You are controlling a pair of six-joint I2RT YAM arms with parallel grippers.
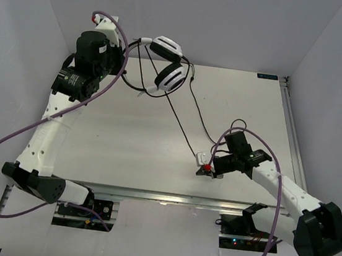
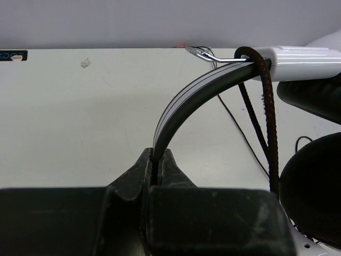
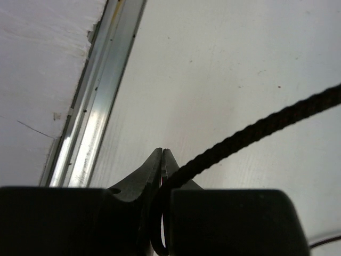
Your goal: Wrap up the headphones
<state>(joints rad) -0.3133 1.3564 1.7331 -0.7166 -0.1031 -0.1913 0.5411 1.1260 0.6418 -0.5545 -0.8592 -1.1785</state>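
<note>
Your left tool (image 2: 159,160) clamps the headphones (image 1: 169,65) by the headband (image 2: 181,101); your right tool (image 3: 162,154) pinches the cord (image 1: 183,128) (mostly loose, so the wrapping looks barely begun).

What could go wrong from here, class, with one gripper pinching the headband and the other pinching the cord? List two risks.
1. The left gripper clamps only the thin headband, so the headphones could twist or slip out.
2. The cord runs almost straight to the right gripper. Pulling on it may strain it or drag it through the jaws.
</note>
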